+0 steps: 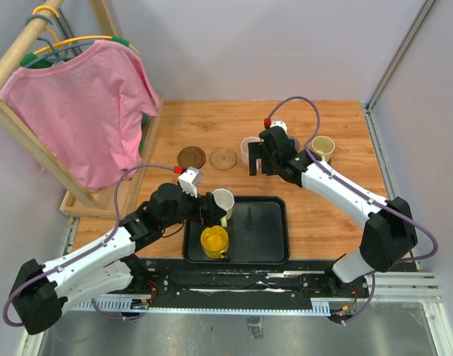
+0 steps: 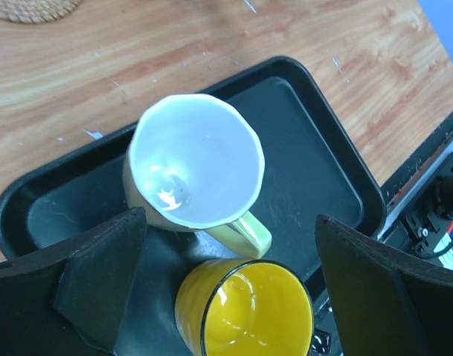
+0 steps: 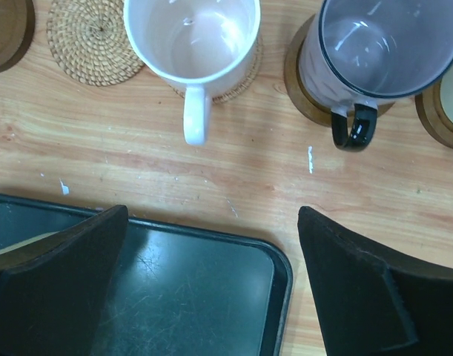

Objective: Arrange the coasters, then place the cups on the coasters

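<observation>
The cream ceramic mug (image 2: 193, 159) is seen in the black rectangular tray (image 2: 322, 163) below the released left end effector (image 2: 227, 259). The white ceramic mug (image 3: 190, 37) is seated on a tan round coaster (image 3: 245, 74) before the released right end effector (image 3: 211, 252).

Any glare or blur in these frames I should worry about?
Left wrist: bright hotspots inside the cream cup and the yellow cup, otherwise sharp. Right wrist: reflections in the white cup and greyish purple cup, sheen on the tray. Top external: even light, soft shadows, no blur.
</observation>
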